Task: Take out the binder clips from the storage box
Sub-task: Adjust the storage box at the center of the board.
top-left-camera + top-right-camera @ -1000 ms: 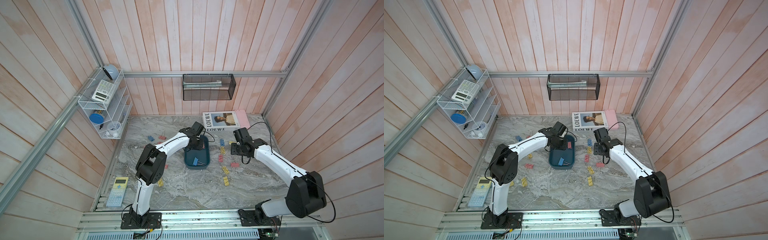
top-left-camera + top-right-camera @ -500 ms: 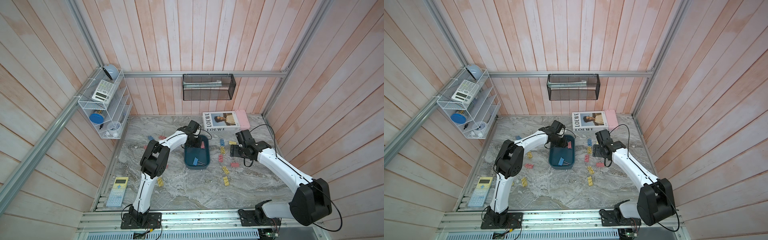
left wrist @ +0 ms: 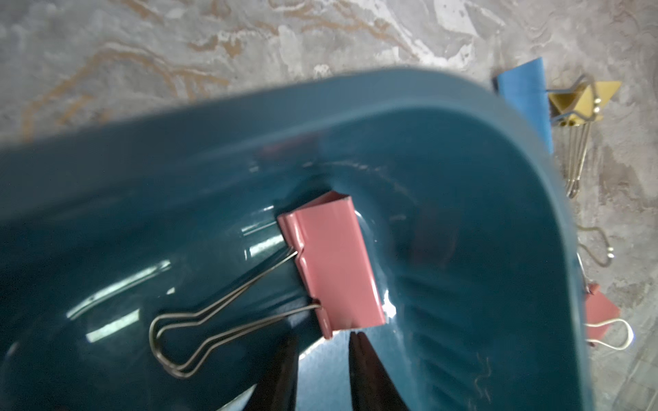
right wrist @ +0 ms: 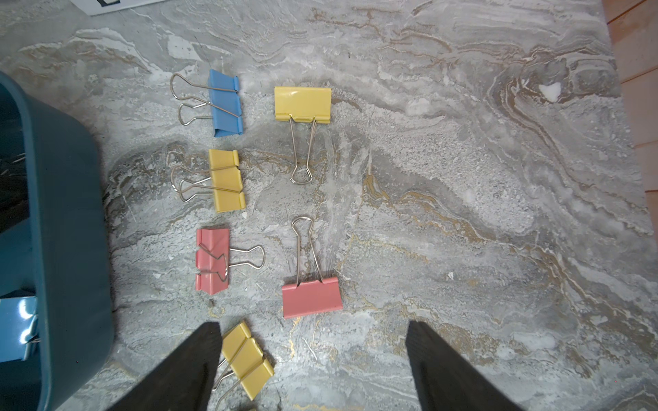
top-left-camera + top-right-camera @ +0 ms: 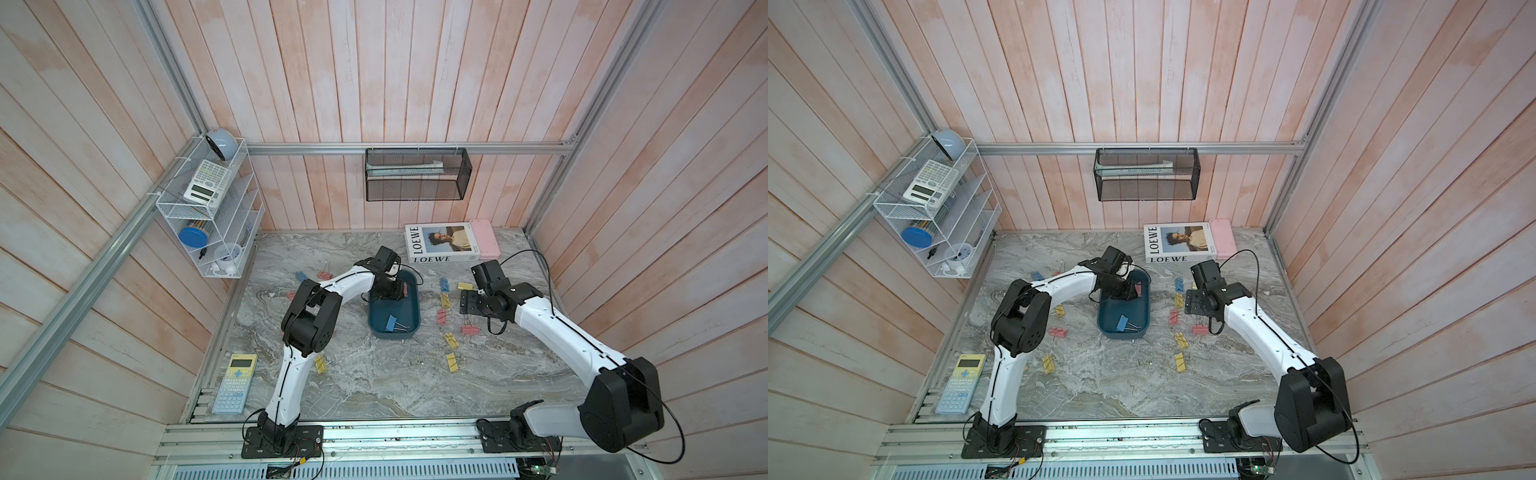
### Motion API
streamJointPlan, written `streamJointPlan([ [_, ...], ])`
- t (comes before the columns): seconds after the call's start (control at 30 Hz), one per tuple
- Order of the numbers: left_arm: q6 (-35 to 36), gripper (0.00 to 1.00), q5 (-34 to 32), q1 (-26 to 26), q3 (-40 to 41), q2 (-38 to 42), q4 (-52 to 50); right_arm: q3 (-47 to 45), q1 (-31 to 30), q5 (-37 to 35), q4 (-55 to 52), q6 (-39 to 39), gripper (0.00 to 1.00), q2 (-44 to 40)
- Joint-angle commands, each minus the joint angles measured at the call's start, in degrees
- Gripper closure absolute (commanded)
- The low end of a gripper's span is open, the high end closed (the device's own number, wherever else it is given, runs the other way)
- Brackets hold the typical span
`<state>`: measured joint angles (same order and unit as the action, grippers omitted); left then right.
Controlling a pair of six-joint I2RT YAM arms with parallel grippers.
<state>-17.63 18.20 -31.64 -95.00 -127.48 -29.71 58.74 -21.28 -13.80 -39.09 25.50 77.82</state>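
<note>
The marbled table (image 5: 374, 386) fills the floor of the cell; at its far edge lies a white book (image 5: 444, 245) printed "LOEWE" twice, once up its cover and once along its near side, the only writing that reads clearly; the yellow-and-blue calculator (image 5: 235, 382) at the table's left edge has key legends too small to make out. The teal storage box (image 5: 401, 309) sits mid-table between the two arms; in both top views one blue clip (image 5: 1122, 323) lies at its near end. The left gripper (image 3: 322, 338) reaches into the box's far end, fingertips a narrow gap apart, with a pink clip (image 3: 334, 270) right at their tips in the corner. That view is blurred, so whether they pinch it I cannot tell. The right gripper (image 4: 311, 323) hangs over the marble just right of the box, jaws spread wide; under it loose binder clips (image 4: 302, 105) lie on the table outside the box, in yellow, pink and blue; more lie to the box's left.
</note>
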Motion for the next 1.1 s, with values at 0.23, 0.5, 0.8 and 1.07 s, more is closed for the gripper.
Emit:
streamJointPlan([
  [0.23,-1.0,0.69,-2.1,0.1,4.0,4.7,2.4,0.8,0.2,2.8,-2.2,-0.3,0.11,1.7],
  [0.5,-0.7,0.66,-2.1,2.4,-1.8,1.3,2.1,0.0,0.3,2.9,-2.4,0.1,0.02,0.6],
  [0.8,0.4,0.63,-2.4,2.9,-4.6,-0.9,0.9,-0.4,0.2,2.8,-2.7,0.1,0.02,0.3],
  [1.07,0.4,0.56,-1.9,2.9,-1.7,-1.7,1.6,0.5,0.2,3.3,-2.6,-0.2,0.02,1.2],
])
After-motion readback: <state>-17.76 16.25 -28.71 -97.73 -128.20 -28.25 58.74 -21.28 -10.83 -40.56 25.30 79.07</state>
